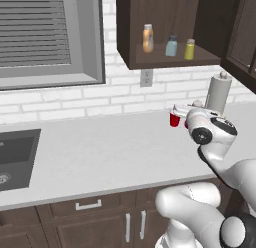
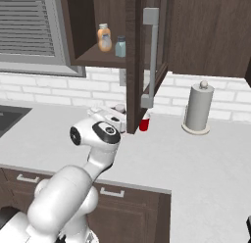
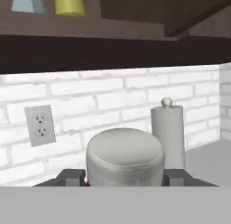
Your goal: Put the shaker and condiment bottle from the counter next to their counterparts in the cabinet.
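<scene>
Second item in hand: claw (image 3: pixel 124 182) clamped round white-capped red condiment bottle (image 3: pixel 125 157); next, lift toward orange-amber bottle (image 1: pixel 148 38) on dark brown cabinet shelf (image 1: pixel 160 59), yellow-green shaker (image 1: pixel 189 49) already placed.

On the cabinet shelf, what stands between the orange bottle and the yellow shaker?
In the left base view, the pale blue-grey shaker stands between the orange bottle and the yellow shaker, closer to the yellow one.
</scene>
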